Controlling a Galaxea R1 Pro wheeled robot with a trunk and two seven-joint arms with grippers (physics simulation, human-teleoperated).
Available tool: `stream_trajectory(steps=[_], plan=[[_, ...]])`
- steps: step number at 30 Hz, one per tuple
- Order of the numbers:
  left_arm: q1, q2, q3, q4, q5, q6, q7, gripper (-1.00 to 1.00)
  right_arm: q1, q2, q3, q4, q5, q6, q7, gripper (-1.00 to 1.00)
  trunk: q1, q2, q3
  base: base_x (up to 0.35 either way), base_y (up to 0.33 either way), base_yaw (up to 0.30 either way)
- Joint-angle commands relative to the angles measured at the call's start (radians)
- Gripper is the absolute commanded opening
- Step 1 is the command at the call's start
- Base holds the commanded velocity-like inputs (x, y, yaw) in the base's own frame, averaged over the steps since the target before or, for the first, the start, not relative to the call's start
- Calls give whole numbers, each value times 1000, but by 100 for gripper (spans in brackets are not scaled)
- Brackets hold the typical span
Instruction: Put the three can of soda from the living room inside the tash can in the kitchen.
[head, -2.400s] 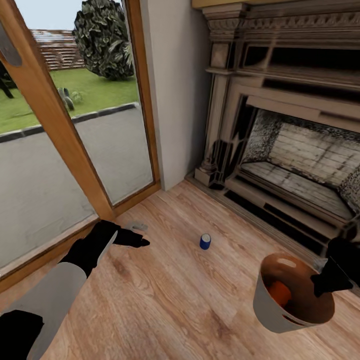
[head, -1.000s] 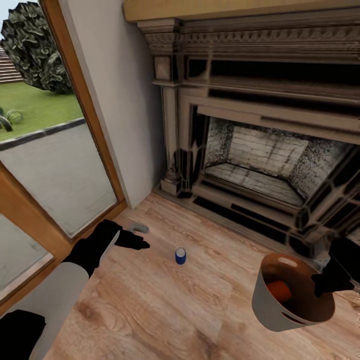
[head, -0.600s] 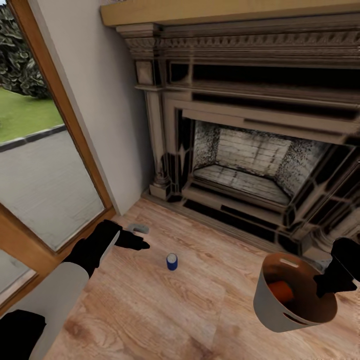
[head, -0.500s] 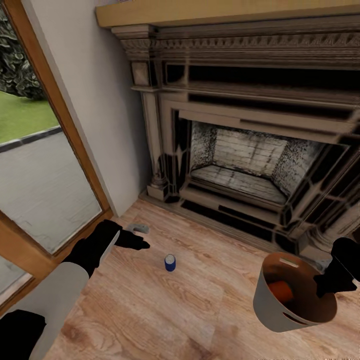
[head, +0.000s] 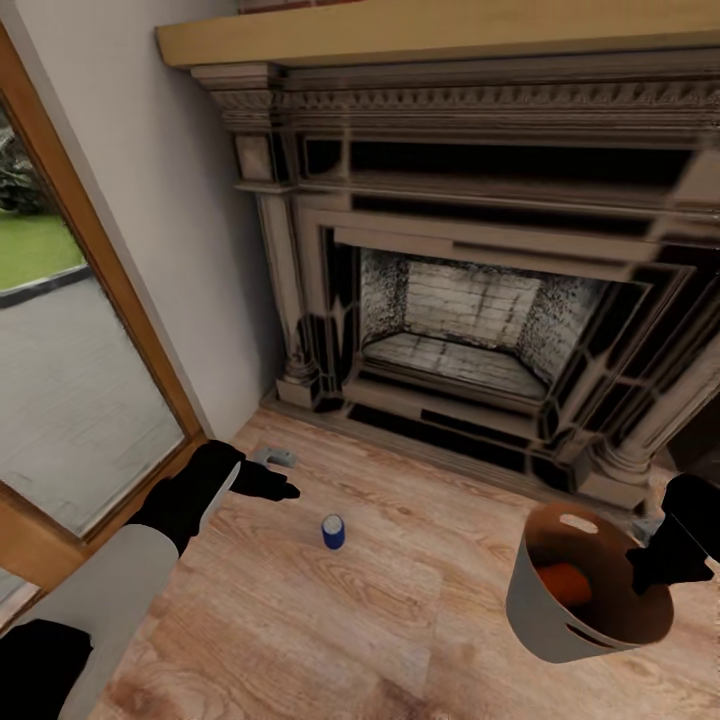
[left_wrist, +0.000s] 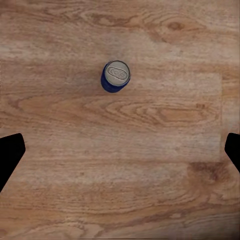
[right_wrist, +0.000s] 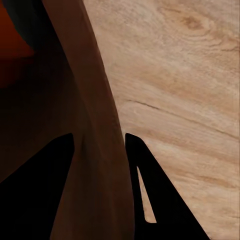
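Blue soda can (head: 333, 531): standing upright on the wood plank floor (head: 400, 620) before the fireplace (head: 480, 300), near the left gripper (head: 283, 489) but apart from it.
Left gripper: hovering above the floor, fingers (left_wrist: 10, 155) spread wide and holding nothing.
Trash can (head: 545, 625): hanging off the floor, carrying an orange soda can (head: 563, 585) inside.
Right gripper (head: 645, 572): fingers (right_wrist: 50, 190) pinching the trash can's rim, one inside, one outside.
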Motion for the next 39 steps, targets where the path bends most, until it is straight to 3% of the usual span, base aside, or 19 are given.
stream_trajectory(steps=[1,10,22,39], plan=[[0,0,-4,0,0,1,0,100,0,0,0,0,-10,5,0,-100,0,0,1,-182,257,-187],[0,0,-18,0,1,2,0,100,0,-1,0,0,-10,5,0,-100,0,0,11,-220,211,-164],[0,0,-18,-1,4,0,-1,100,0,-1,0,0,-10,5,0,-100,0,0,11,-23,19,-12],[0,-5,-32,-1,1,2,0,100,0,-1,1,0,-10,5,0,-100,0,0,20,18,-236,-69]])
